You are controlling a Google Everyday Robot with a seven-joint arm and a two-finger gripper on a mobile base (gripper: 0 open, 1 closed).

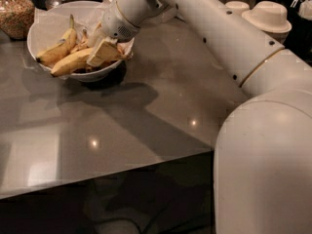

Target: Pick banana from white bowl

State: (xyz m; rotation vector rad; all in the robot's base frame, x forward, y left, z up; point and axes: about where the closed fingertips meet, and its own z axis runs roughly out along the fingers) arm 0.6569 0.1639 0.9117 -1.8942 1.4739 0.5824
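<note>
A: Starting at the tip, where is the gripper [106, 51] sitting?

B: It is hanging down inside the right half of the white bowl [38, 30], with its pale end lying over the right end of the fruit pile. It is about half open, but I cannot tell whether it is touching anything, because the wrist is covering that part.

A: And the banana [73, 64]?

B: It is lying in the bowl. It is the long smooth one, stretching from the near left rim toward the gripper. I cannot tell whether the two are touching. A shorter, plump banana [56, 51] is resting just behind it, on the crumpled paper [48, 19].

A: So which step is going on?

B: I am judging it to be the grasp itself. The gripper is already down at the fruit, and the banana is lying low among the others, not yet lifted.

A: What is the next move asking for?

B: It is asking for a firm hold on that one fruit alone. Then comes a straight rise clear of the rim, without dragging the paper or the bowl along the grey table [146, 116].

A: And outward from there?

B: The white arm [214, 33] is stretching in from the near right, crossing the table toward the far left.
</note>
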